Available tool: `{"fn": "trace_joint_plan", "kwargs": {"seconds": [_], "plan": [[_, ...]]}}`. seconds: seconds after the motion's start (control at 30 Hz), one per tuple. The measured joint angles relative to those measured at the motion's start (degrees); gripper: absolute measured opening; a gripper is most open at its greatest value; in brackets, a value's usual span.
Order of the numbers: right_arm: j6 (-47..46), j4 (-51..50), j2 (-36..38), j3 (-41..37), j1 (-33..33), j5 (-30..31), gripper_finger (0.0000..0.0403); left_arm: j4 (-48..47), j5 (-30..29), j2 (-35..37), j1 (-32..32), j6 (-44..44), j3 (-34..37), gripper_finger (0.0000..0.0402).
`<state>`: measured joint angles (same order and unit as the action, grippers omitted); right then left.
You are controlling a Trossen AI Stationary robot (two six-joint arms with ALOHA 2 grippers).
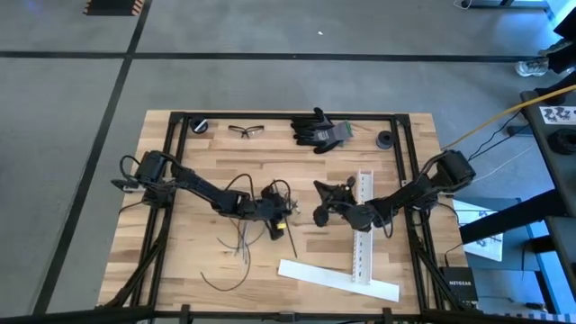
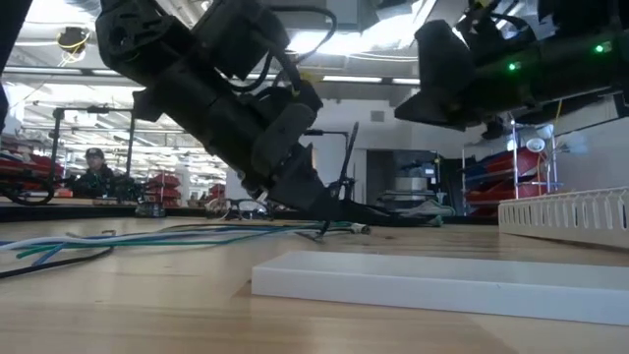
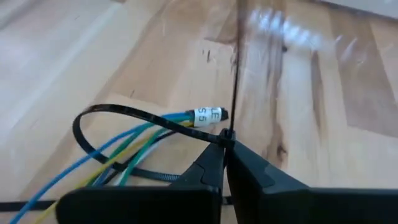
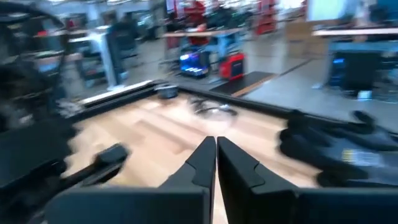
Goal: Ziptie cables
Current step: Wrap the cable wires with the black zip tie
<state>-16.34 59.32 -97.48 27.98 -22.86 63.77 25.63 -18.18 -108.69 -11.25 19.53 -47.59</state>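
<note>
Near the middle of the bench (image 1: 180, 270), the left tool (image 3: 225, 144) pinches the head of a looped ziptie (image 3: 99, 118) that circles the cables (image 3: 134, 140), its tail standing upright. The strip looks light, stiff and springy; the wires seem limp and likely to slip free, so the tail is probably the best place to grip. The right tool (image 4: 216, 149) hangs closed, holding nothing, just beside.

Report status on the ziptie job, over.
Left gripper shut on ziptie, looped around the cables. Right gripper shut, empty, raised off the table. White strip lies nearby, not blocking.
</note>
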Motion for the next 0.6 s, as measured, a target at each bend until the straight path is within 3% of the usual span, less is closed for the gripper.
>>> {"fn": "trace_joint_plan", "kwargs": {"seconds": [0.13, 0.23, 0.4, 0.6], "plan": [[-0.68, -5.93, -0.01, -0.43, 0.01, -8.51, 0.0001, -0.83, -0.01, 1.68, 0.04, -0.42, 0.02, 0.0], [-6.16, -10.56, -0.01, -0.2, 0.02, -15.23, 0.0014, -1.46, 0.03, 2.51, 0.04, -0.5, 0.0, 0.0], [-14.64, -14.14, -0.78, -0.19, 0.91, -28.65, 0.0086, -0.95, 1.3, 3.13, 0.16, -0.44, -0.01, 0.0], [-10.68, -12.18, -4.55, 3.38, 4.15, -33.7, 0.016, -0.53, 1.47, 3.13, 0.2, -0.44, 0.0, 0.0]]}}
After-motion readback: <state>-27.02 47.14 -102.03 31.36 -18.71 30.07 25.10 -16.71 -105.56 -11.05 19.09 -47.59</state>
